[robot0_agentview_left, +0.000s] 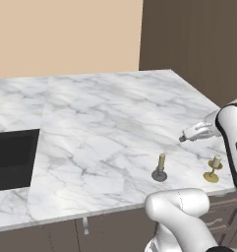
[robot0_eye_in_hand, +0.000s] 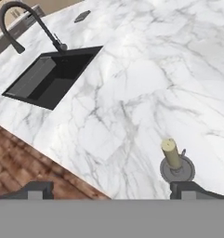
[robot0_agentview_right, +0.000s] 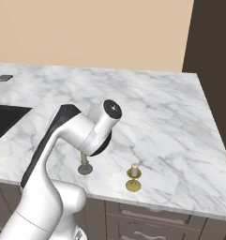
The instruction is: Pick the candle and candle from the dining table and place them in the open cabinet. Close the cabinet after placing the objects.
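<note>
An olive-beige candle stands upright on a round dark grey dish near the front edge of the marble dining table. The same candle appears at the lower right of the hand view, close to one fingertip. A paler cream candle on a small gold holder stands to its right, also near the edge. My gripper hovers above the table between and just behind the two candles, open and empty. In the right base view my arm hides only the top of the olive candle. The open cabinet is out of view.
A black sink with a dark curved faucet is set in the marble to the left. A dark brown panel rises behind the table's far right corner. Drawers sit under the front edge. Brown floor lies below.
</note>
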You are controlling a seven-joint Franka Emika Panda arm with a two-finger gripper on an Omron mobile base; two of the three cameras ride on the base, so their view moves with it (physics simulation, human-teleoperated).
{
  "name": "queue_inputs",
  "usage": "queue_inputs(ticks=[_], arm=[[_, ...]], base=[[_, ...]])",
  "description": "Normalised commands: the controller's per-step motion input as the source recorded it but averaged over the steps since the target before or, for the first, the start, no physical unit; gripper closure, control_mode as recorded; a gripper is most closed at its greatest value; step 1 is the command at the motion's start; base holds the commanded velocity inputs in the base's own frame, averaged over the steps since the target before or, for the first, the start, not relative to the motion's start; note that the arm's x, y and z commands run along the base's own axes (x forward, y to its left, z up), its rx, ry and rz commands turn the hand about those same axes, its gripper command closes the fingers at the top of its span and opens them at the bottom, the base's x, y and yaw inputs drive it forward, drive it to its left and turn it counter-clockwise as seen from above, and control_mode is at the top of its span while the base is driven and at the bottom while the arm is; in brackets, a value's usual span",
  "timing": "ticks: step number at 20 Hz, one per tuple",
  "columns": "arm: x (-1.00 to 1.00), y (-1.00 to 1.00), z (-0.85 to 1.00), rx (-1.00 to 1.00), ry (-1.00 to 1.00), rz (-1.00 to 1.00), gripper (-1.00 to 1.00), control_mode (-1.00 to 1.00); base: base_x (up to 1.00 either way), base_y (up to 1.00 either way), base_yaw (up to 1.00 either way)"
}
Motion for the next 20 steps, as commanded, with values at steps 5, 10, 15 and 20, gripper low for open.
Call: queue_inputs(ticks=[5, 10, 15, 20], arm=[[-0.02, -0.03, -0.25, 0.02, 0.06, 0.1, -1.0, -1.0], [0.0, 0.0, -0.23, 0.0, 0.01, 0.07, -1.0, -1.0], [0.0, -0.02, -0.24, 0.0, 0.0, 0.1, -1.0, -1.0], [0.0, 0.0, -0.26, 0.0, -0.02, 0.1, -1.0, -1.0]], base=[[0.0, 0.0, 0.0], [0.0, 0.0, 0.0], [0.0, 0.0, 0.0], [0.0, 0.0, 0.0]])
